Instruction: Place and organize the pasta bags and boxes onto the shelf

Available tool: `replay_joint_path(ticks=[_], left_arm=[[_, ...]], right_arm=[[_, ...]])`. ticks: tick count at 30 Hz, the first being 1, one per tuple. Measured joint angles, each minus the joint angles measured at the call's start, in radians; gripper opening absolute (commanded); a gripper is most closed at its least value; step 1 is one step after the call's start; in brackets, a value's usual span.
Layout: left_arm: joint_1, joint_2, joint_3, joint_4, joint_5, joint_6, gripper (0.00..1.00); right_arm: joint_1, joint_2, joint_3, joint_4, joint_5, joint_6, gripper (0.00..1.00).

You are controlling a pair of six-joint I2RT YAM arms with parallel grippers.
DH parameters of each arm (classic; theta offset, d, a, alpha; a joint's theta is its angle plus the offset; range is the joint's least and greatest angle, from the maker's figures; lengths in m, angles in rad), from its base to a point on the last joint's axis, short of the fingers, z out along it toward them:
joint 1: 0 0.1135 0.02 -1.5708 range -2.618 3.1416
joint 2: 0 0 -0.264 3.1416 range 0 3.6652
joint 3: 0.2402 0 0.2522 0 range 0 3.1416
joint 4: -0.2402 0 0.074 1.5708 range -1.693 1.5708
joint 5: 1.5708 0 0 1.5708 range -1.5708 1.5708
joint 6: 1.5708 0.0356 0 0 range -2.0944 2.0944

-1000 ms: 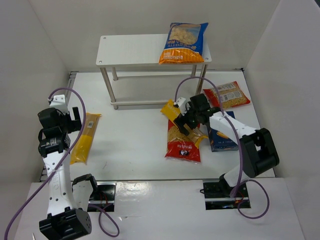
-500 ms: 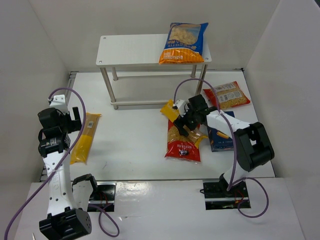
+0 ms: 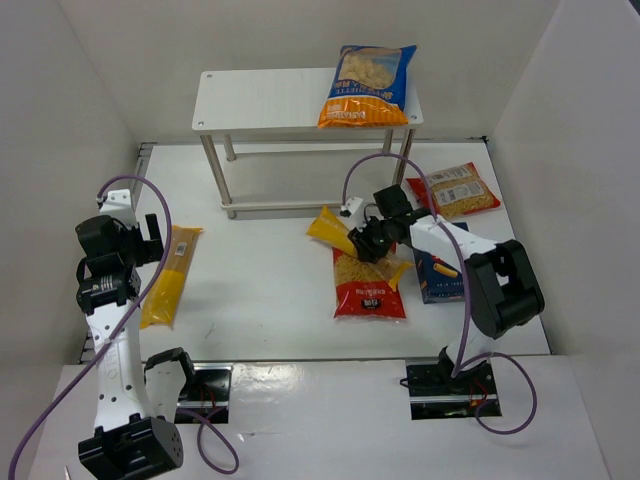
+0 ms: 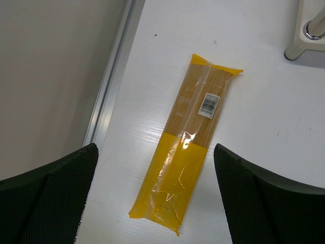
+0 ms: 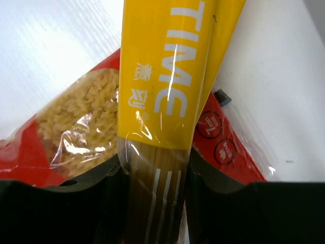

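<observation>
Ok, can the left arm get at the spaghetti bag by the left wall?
Probably yes. The left hand hangs open right over that spaghetti bag, which lies flat on the table with nothing on or against it. The right hand, shut on the other spaghetti bag, is well clear.

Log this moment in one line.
right gripper: shut on spaghetti bag, across red bag | left gripper: open above second spaghetti bag | shelf: holds blue-and-orange bag
</observation>
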Motion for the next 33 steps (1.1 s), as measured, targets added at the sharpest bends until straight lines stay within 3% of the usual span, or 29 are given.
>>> replay_joint_path(ticks=[6, 12, 24, 33], left_arm=[[0.0, 0.0, 0.0, 0.0, 0.0, 0.0, 1.0], [0.0, 0.0, 0.0, 0.0, 0.0, 0.0, 1.0], [0.0, 0.0, 0.0, 0.0, 0.0, 0.0, 1.0], [0.0, -0.001, 0.0, 0.0, 0.0, 0.0, 1.0]], right_arm=[[0.043, -0.178, -0.004, -0.102, 0.01, 0.037, 0.0], [0.062, -0.327, 0.017, -0.084, -0.017, 0.107, 0.0], [0.109, -0.3, 0.004, 0.125, 0.272, 0.334, 0.0], [0.195, -0.183, -0.003, 0.349, 0.466, 0.388, 0.0]])
